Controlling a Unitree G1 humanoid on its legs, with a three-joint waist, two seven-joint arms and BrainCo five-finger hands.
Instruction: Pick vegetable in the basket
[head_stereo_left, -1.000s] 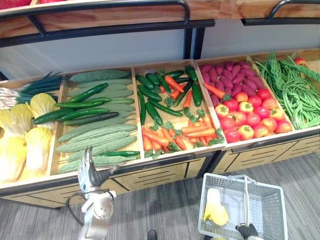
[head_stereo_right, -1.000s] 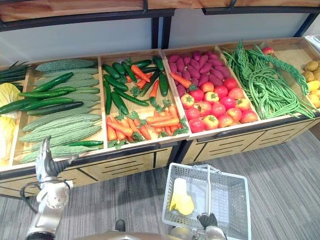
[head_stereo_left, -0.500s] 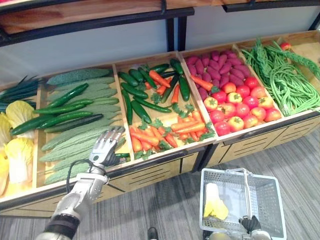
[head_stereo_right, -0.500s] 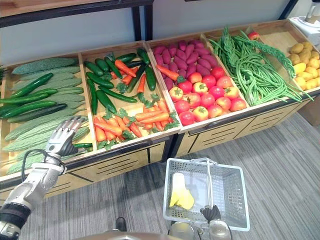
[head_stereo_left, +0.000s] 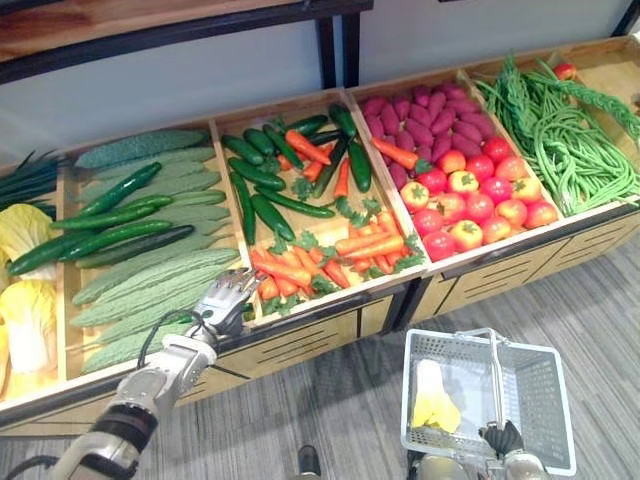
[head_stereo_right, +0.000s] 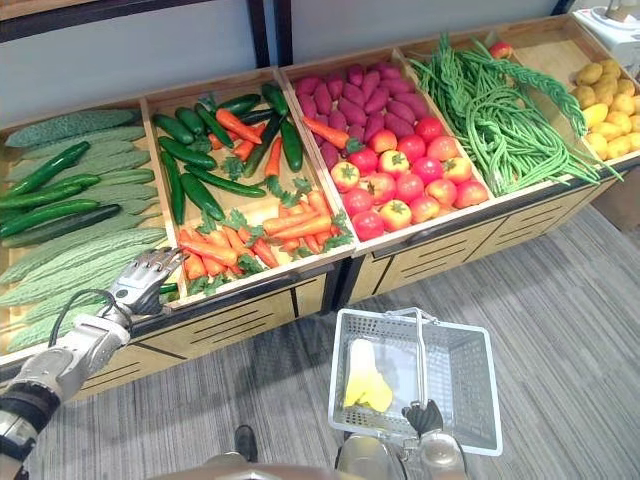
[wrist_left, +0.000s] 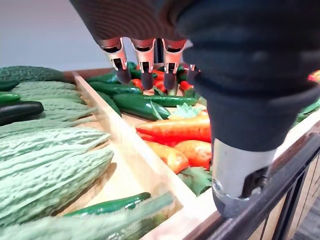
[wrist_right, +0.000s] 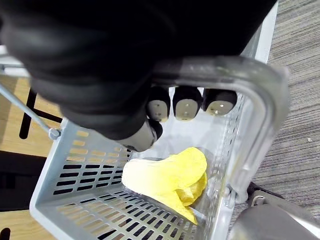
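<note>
1. Grips the handle (wrist_right: 215, 67) of the basket (head_stereo_left: 553, 400) with the right hand (head_stereo_left: 503, 438), fingers curled round it; carries a yellow leafy vegetable (head_stereo_left: 432, 400) inside.
2. Hovers the left hand (head_stereo_left: 228, 298), fingers straight and empty, just beside the carrots (head_stereo_left: 285, 272).
3. Probably firm, light, smooth: best pinched mid-body, clear of leafy tops.

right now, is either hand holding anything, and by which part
The right hand grips the basket by its top handle; the left hand is open and empty.
</note>
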